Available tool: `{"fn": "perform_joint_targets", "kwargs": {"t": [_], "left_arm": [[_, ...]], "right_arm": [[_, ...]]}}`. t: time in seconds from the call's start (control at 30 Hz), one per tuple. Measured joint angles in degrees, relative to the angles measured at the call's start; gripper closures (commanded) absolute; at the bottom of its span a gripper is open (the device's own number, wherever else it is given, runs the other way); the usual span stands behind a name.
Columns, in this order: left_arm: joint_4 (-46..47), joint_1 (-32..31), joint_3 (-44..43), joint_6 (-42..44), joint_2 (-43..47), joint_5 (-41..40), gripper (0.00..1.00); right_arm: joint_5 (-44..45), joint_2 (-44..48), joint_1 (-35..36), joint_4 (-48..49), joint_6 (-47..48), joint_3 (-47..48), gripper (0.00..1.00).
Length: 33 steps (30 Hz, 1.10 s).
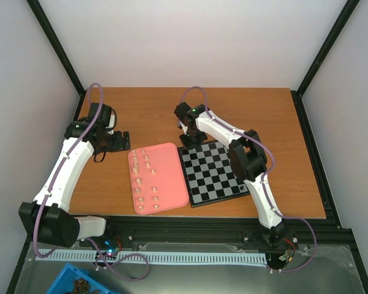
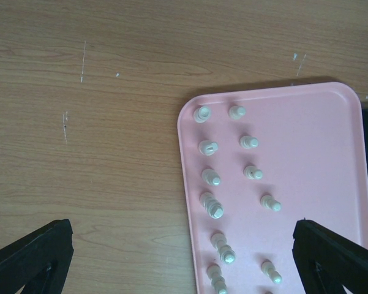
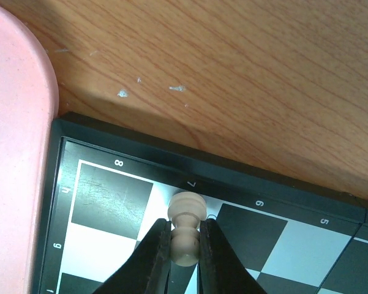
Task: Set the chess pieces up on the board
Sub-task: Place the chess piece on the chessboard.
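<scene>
Cream chess piece [image 3: 187, 211] sits clamped in the right claw [image 3: 185, 234] at the board [image 3: 141, 149] edge.

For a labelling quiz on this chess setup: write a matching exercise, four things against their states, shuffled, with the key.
1. left tool
2. right tool
3. pink tray
4. board

a. holds rows of cream pieces
b. shut on a cream pawn
c. open, holding nothing
d. black and white checks, black rim

Pairs: 1-c; 2-b; 3-a; 4-d

tray [image 2: 321, 159] left half crowded (pieces [image 2: 211, 177]) | right half open | board [image 1: 214, 174] mostly open
</scene>
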<state>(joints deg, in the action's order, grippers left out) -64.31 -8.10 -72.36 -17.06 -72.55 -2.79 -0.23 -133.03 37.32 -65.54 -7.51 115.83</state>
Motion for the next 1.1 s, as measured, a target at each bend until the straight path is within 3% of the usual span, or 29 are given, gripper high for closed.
{"fn": "perform_joint_targets", "kwargs": {"t": [1.1], "left_arm": [[0.0,0.0,0.0,0.11,-1.49,-0.02,0.0]], "right_arm": [[-2.19,1.64,-0.02,1.05,0.74,-3.56,0.95]]}}
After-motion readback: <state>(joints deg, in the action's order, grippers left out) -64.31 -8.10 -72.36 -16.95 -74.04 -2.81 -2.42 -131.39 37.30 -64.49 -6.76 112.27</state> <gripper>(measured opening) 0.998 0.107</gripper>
